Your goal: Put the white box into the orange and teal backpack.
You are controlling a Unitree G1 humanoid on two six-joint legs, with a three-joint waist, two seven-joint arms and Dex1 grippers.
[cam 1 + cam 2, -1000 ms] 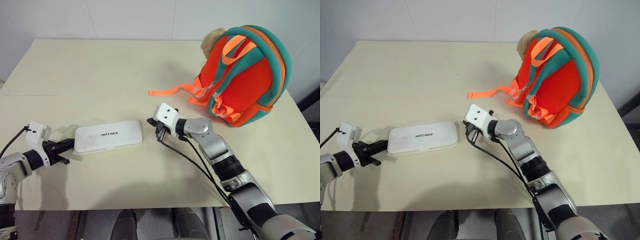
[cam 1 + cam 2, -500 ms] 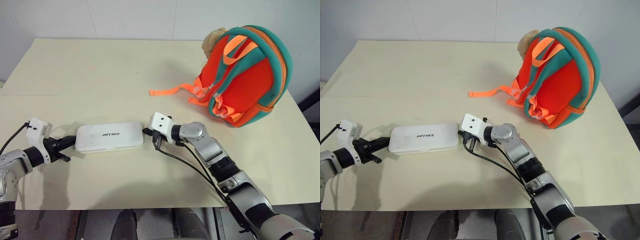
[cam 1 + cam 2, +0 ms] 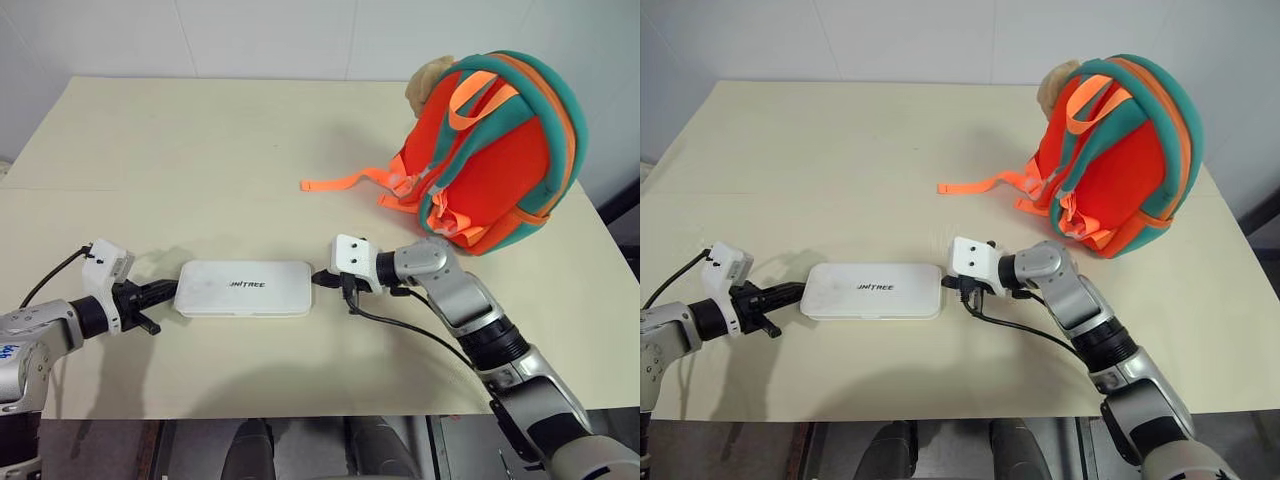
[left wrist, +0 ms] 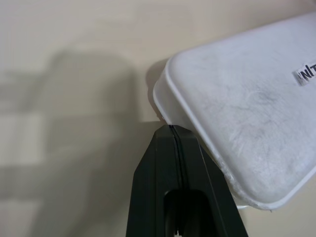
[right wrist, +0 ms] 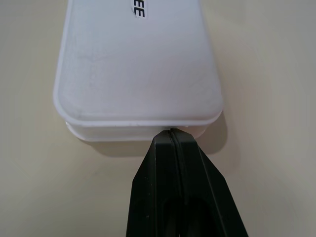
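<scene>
1 white box point(image 3: 244, 288), flat on the table point(image 3: 200, 150) - 1 table. 1 backpack point(image 3: 495, 150), orange with teal trim, with 1 plush bear point(image 3: 428, 80) peeking out behind it. 2 loose orange webbing strap point(image 3: 345, 181) ends trailing from it across the tabletop; strap count on the pack itself can't be told. 2 grippers: left gripper point(image 3: 165, 291) at one short end of the box, right gripper point(image 3: 322, 279) at the other, 2 black fingers each, pressed together. 1 black cable point(image 3: 400, 328) under the right arm, 1 black cable point(image 3: 50, 280) at the left wrist
</scene>
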